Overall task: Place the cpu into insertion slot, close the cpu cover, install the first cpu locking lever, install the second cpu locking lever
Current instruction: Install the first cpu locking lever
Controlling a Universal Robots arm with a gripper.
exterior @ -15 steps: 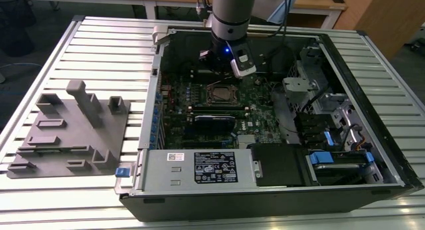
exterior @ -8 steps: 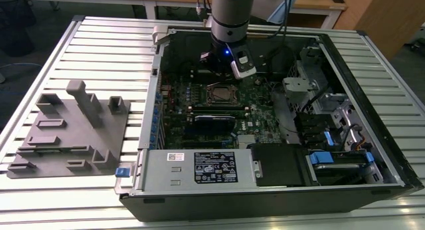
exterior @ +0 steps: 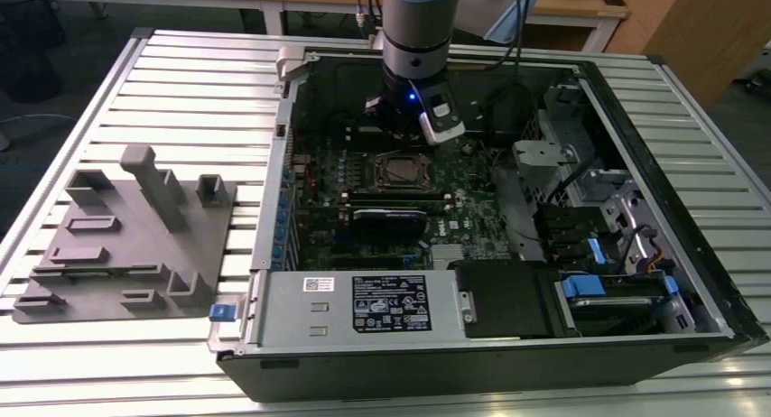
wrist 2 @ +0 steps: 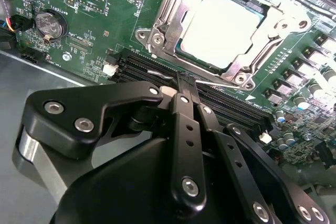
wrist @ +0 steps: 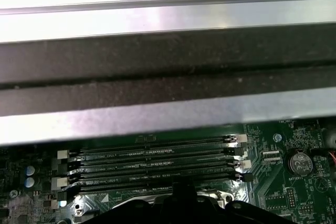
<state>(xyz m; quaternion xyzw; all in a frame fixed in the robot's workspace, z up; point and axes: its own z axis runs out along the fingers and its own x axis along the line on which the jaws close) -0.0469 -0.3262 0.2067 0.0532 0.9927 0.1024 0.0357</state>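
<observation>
A: So, where was the cpu (wrist 2: 223,24)?

B: It lay flat in the insertion slot (exterior: 400,171), in the middle of the green board (wrist 2: 105,3). The cpu cover (wrist 2: 169,22) was down over it. The pale top of the cpu showed through the window in the cover.

A: And where was the gripper (wrist 2: 181,81)?

B: It hung low over the board, close to the slot but not on it. In the second wrist view its black tips sat over the long black memory slots (wrist 2: 231,103). The cpu was just past those slots. In the exterior view the gripper (exterior: 398,124) was a little beyond the slot, nearer the back wall of the computer case (exterior: 280,164).

A: Were its two fingers spread apart?

B: No, they were pressed together at the tips. A thin shiny bar (wrist 2: 220,83) ran right by them, along the edge of the slot. I could not tell if the tips touched it.

A: What else was around?

B: A round silver battery (wrist 2: 48,23) sat on the board, well away from the cpu. The case lay open on a table (exterior: 181,92) made of metal strips. A grey holder (exterior: 121,236) stood on the table, on the exterior view's left.
</observation>
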